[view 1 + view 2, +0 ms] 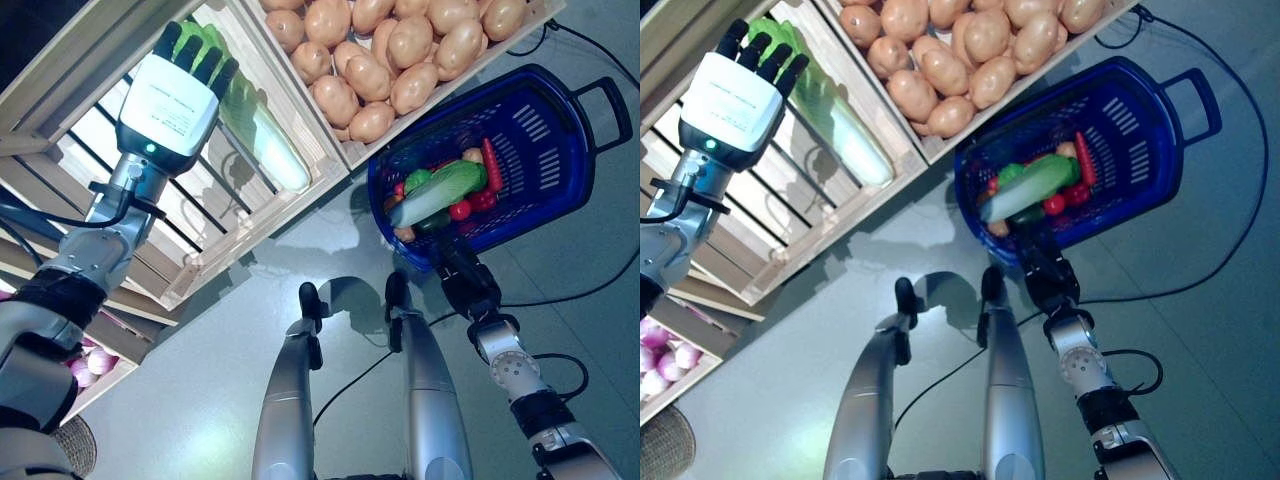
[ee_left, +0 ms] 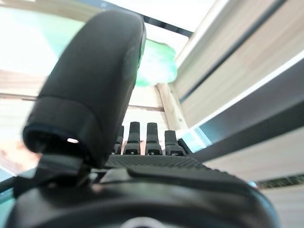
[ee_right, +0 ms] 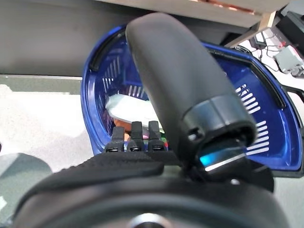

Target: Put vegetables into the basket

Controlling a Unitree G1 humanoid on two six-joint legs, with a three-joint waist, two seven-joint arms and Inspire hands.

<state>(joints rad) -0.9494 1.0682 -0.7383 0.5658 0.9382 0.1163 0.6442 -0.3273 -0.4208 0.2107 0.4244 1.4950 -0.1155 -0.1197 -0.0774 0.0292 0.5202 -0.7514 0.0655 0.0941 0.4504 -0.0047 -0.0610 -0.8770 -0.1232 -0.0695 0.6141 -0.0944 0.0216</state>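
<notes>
A long green-and-white cabbage (image 1: 268, 140) lies in a slatted wooden crate (image 1: 240, 235). My left hand (image 1: 170, 100) reaches into that crate, its fingers (image 2: 142, 137) straight over the cabbage's leafy end (image 2: 154, 64). A blue plastic basket (image 1: 560, 150) stands at the right, holding another cabbage (image 1: 440, 190), a red chilli (image 1: 491, 165) and small red and green vegetables. My right hand (image 1: 465, 280) is open at the basket's near edge, its fingers (image 3: 135, 137) straight.
A neighbouring crate holds several potatoes (image 1: 390, 50). Purple onions (image 1: 90, 355) lie in a lower crate at the left. A woven mat (image 1: 75, 445) shows at the bottom left corner. Black cables (image 1: 580, 290) run over the floor beyond the basket.
</notes>
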